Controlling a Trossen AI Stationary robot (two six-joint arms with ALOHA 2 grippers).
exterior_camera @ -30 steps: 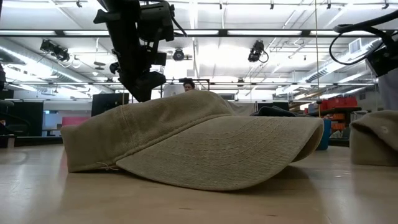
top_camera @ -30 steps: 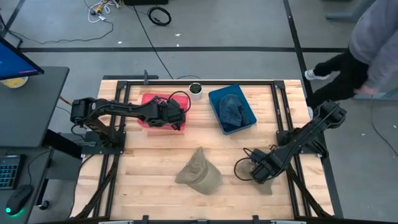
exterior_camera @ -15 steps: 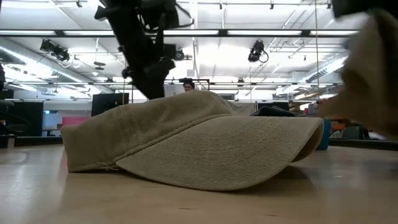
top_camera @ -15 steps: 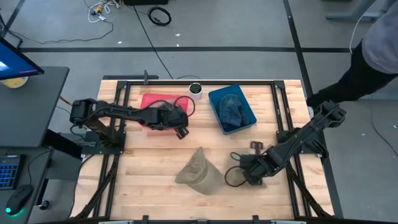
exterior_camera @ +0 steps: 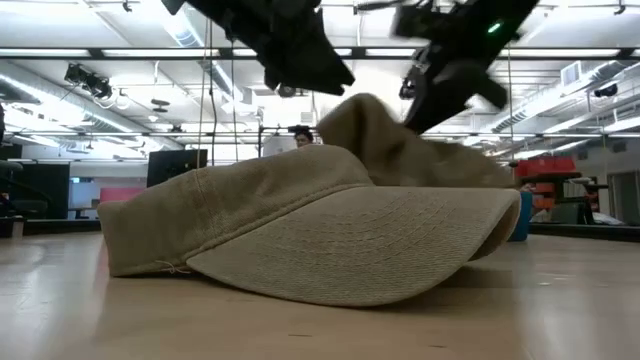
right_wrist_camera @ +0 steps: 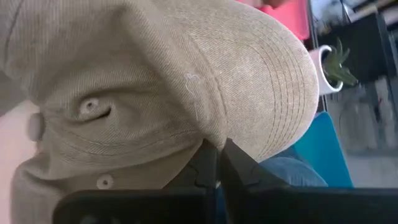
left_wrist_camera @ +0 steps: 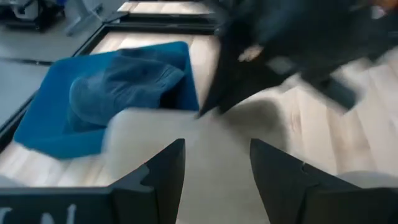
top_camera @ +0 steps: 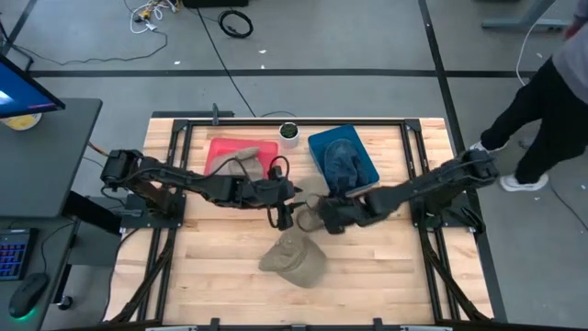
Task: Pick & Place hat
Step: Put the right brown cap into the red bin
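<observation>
Right tool [right_wrist_camera: 219,163] pinches tan hat [right_wrist_camera: 186,81]; wrist, low and high views show it.

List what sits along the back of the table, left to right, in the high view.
Red tray with a tan hat in it → small potted plant → blue tray holding a blue hat.

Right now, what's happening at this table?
The right gripper is shut on a tan hat, carrying it over mid-table beside the blue bin. The left gripper is open right next to it. Another tan hat lies on the table, one is in the red bin, and the blue bin holds a blue hat.
</observation>
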